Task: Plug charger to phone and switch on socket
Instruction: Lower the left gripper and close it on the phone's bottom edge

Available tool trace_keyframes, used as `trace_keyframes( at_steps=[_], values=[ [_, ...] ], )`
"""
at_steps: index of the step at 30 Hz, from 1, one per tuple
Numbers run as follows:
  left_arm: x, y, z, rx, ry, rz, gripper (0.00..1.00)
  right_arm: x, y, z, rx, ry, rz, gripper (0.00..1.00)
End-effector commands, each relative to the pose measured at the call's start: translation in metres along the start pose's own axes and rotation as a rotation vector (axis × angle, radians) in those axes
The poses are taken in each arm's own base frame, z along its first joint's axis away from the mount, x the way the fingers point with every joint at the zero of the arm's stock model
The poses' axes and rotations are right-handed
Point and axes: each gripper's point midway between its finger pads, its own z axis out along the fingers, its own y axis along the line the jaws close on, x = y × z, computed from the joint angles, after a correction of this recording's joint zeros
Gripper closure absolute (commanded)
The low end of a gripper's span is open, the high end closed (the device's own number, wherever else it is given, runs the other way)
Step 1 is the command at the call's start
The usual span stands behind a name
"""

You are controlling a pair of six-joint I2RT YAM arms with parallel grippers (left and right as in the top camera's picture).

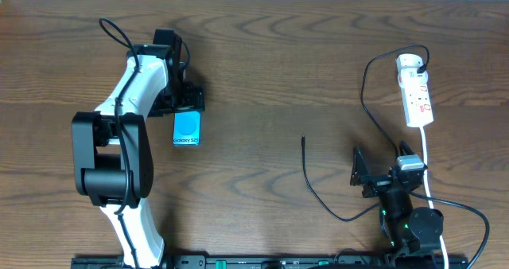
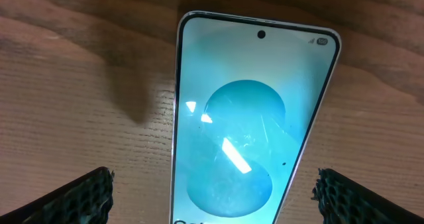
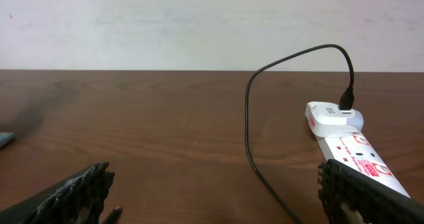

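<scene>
Overhead, the phone point(image 1: 186, 129) lies on the table point(image 1: 262, 78) just beside the left pincer point(image 1: 184, 103); the charger point(image 1: 314, 185) runs from the socket point(image 1: 416, 90) (tip loose mid-table). Left wrist: jaws wide, phone between them. Right wrist: right pincer point(image 3: 218, 194) wide, empty, socket ahead-right.

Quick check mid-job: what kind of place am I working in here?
Probably an indoor robot test bench rather than a home: a wood-grain table against a plain pale wall, with the phone, the charger and the socket laid out on it.
</scene>
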Motion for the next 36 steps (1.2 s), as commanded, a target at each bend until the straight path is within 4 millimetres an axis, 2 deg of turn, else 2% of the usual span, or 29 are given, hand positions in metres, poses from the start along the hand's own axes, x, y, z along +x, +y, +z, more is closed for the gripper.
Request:
trace_keyframes(
  at_steps=[1,5,12,21,32,36],
  values=[
    [0.006,-0.008,0.004,-0.015,0.014,0.037,0.02,0.0,0.001,0.0,-0.001,-0.001,0.013,0.01],
    [0.006,-0.016,0.004,-0.018,0.005,0.06,0.02,0.0,0.001,0.0,-0.001,0.0,0.012,0.01],
    [0.003,-0.009,0.004,-0.061,-0.007,0.046,0.02,0.0,0.001,0.0,-0.001,-0.001,0.012,0.01],
    [-0.001,-0.01,0.005,-0.06,-0.024,0.046,0.02,0.001,0.0,0.0,-0.001,0.001,0.013,0.01],
    [0.003,-0.008,0.025,-0.07,0.023,0.047,0.02,0.001,0.0,0.0,-0.001,0.002,0.012,0.01],
    [0.002,-0.008,0.026,-0.07,0.02,0.047,0.02,0.001,0.0,0.0,-0.001,0.001,0.012,0.01]
  ],
)
